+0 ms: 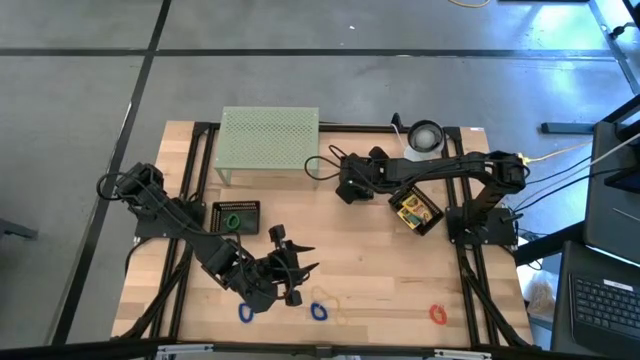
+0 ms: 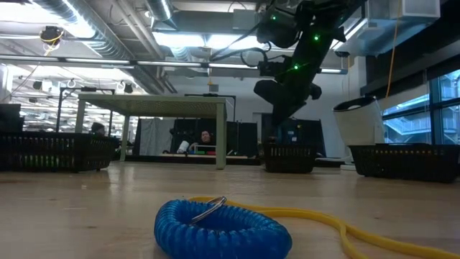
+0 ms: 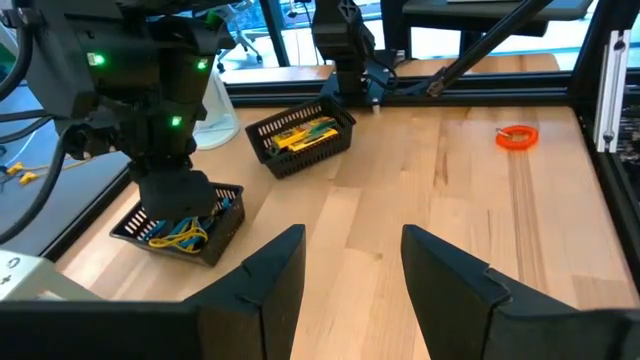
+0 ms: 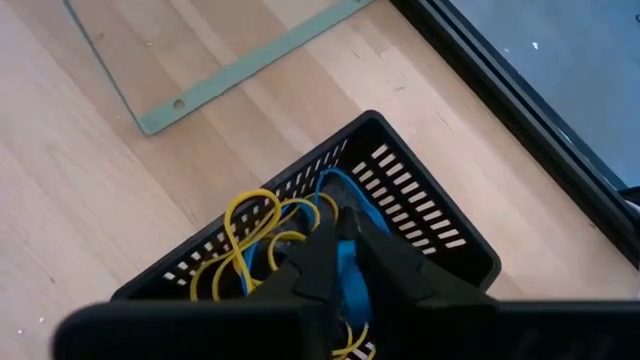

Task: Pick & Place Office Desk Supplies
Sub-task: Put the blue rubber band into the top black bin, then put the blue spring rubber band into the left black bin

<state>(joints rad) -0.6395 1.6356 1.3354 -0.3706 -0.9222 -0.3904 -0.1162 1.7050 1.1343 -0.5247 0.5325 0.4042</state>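
Observation:
My right gripper [image 4: 342,225] points down into a small black basket [image 4: 420,215] at mid-table, which holds yellow rubber bands [image 4: 250,215] and a blue loop clip [image 4: 345,265]. Its fingers stand nearly together, with the blue clip between them. The left wrist view shows the same gripper [image 3: 175,195] low over that basket [image 3: 225,215]. My left gripper [image 1: 295,255] hovers open above bare wood near the front edge, holding nothing. On the table by the front edge lie two blue loop clips [image 1: 245,312] [image 1: 320,312], a yellow rubber band [image 1: 332,300] and a red loop clip [image 1: 437,314]. My right gripper has the blue loop clip's coil [image 4: 348,285] between its two fingers, a little back from the tips. The fingers come from above, slanting down into the basket. The clip's far part [image 4: 330,188] rests among the rubber bands; whether the fingers still press on it cannot be told.
A second black basket [image 1: 415,212] with yellow crayon boxes sits to the right. A third basket [image 1: 237,215], holding a green loop, sits to the left. The pale-green mesh stand [image 1: 268,140] and a white roll [image 1: 425,135] stand at the far edge.

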